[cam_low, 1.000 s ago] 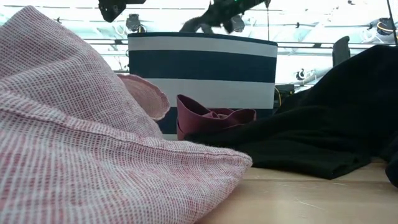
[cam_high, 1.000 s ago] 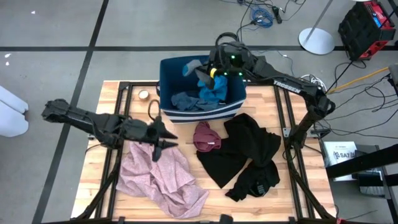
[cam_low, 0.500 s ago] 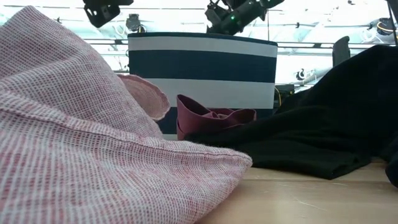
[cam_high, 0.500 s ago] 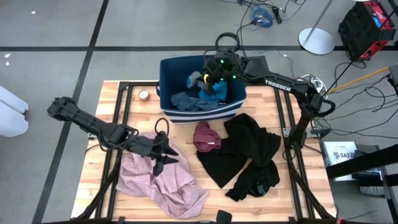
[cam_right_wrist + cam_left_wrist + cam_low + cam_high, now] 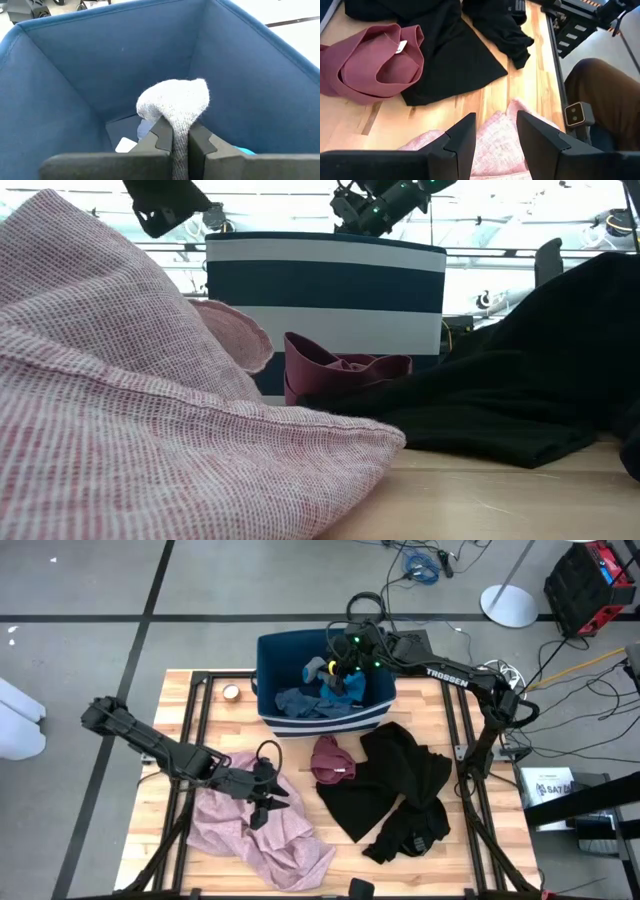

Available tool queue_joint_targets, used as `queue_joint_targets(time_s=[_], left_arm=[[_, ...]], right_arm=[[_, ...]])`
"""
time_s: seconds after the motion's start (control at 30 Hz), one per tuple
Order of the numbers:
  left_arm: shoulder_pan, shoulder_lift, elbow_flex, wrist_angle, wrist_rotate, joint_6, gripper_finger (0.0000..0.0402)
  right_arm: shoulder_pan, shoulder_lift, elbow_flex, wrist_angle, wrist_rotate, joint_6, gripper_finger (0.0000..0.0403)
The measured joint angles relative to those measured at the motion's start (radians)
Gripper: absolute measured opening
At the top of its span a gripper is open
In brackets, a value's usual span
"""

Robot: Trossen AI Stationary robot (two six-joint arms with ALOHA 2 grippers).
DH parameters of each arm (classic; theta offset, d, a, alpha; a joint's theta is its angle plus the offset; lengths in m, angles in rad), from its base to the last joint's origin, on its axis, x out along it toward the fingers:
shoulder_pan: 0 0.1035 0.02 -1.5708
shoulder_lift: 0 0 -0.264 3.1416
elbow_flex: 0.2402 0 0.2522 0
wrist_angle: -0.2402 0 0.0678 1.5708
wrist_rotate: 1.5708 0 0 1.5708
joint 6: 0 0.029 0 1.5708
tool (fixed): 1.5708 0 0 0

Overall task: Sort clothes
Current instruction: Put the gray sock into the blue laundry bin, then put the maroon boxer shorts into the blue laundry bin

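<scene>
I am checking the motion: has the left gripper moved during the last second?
Yes. The left gripper moved away from the blue bin, toward the near table edge, over the pink garment.

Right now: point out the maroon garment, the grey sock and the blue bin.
maroon garment [image 5: 375, 60], left wrist view, folded middle.
grey sock [image 5: 175, 102], right wrist view, bulging top.
blue bin [image 5: 268, 665], high view, left wall.

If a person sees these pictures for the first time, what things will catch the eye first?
Probably the right gripper over the dark blue bin, pinching a pale grey sock. Next, the large pale pink garment at the table's front left, with the open left gripper above it, and the black clothes on the right.
</scene>
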Motion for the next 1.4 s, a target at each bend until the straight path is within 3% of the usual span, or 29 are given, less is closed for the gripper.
queue_joint_targets(time_s=[0.17, 0.4, 0.57, 0.73, 0.9, 1.03, 1.13, 1.23, 1.4], left_arm=[[0.0, 0.033, 0.0, 0.0, -0.004, 0.0, 0.0151], [0.0, 0.077, 0.0, 0.0, -0.006, -0.004, 0.0151], [0.0, 0.096, 0.0, 0.011, -0.007, 0.021, 0.0151], [0.0, 0.097, 0.0, 0.021, -0.022, 0.049, 0.0151], [0.001, 0.123, 0.002, 0.106, -0.152, 0.169, 0.0151], [0.006, 0.164, 0.002, 0.101, -0.248, 0.232, 0.0151], [0.031, 0.197, 0.002, 0.112, -0.266, 0.223, 0.0151], [0.072, 0.231, 0.002, 0.112, -0.275, 0.181, 0.0151], [0.127, 0.294, 0.002, 0.153, -0.276, 0.175, 0.0151]], right_arm=[[0.0, -0.001, 0.0, -0.012, 0.0, -0.037, 0.0047], [-0.001, -0.001, 0.0, -0.042, 0.007, -0.047, 0.0142], [0.0, -0.001, 0.063, -0.116, 0.109, -0.094, 0.0197], [0.0, -0.001, 0.219, -0.273, 0.131, -0.108, 0.022], [0.046, -0.02, 0.4, -0.6, 0.115, -0.081, 0.0219], [0.142, -0.092, 0.413, -0.806, 0.072, -0.067, 0.0215], [0.244, -0.166, 0.36, -0.853, 0.082, -0.014, 0.0215], [0.367, -0.277, 0.224, -0.794, 0.143, 0.072, 0.0215], [0.606, -0.518, -0.237, -0.492, 0.399, 0.261, 0.0215]])
